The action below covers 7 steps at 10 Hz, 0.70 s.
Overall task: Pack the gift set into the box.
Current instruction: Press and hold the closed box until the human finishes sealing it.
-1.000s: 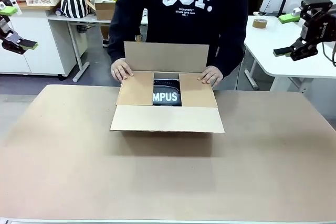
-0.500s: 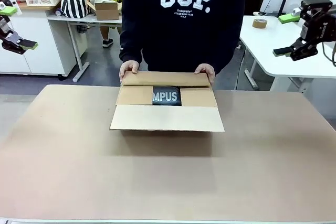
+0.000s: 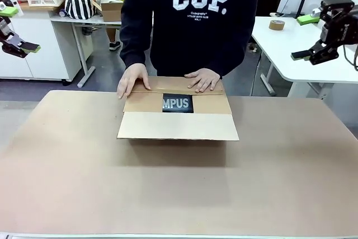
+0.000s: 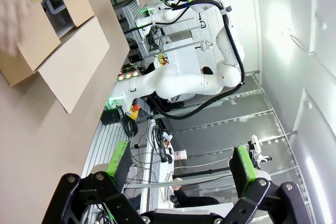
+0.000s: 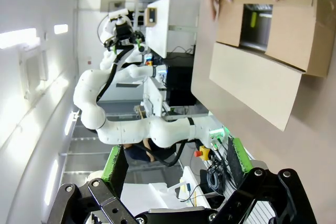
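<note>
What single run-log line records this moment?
box: far flap folded down | person: both palms on flap | left hand: open | right hand: open

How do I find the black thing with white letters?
Look at the big brown table; the cardboard box sits near its far edge. In the gap between its flaps shows the black item, the only dark thing among plain brown card, printed with white letters "MPUS".
</note>
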Motion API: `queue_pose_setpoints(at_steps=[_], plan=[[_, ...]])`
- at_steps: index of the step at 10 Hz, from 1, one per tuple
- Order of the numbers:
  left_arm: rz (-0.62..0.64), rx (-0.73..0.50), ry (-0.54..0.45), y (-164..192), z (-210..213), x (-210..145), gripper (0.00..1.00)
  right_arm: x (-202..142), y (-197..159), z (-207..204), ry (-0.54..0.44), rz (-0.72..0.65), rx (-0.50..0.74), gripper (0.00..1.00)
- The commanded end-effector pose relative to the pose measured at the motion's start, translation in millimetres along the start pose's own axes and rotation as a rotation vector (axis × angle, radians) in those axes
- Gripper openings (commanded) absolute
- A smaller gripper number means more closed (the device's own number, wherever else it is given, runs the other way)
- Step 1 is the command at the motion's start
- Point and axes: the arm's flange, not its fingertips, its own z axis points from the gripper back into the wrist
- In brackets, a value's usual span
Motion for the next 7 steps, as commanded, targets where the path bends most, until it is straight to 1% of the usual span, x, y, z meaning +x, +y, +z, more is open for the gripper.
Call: queue_pose_setpoints(at_steps=[1, 7], plan=[[-0.001, -0.005, 0.002, -7.4, 7.2, -4.5, 1.0, 0.8, 2.7, 1.1, -0.002, 0.007, 0.019, 1.0], [-0.001, -0.005, 0.002, -7.4, 7.2, -4.5, 1.0, 0.8, 2.7, 1.1, -0.002, 0.007, 0.019, 1.0]])
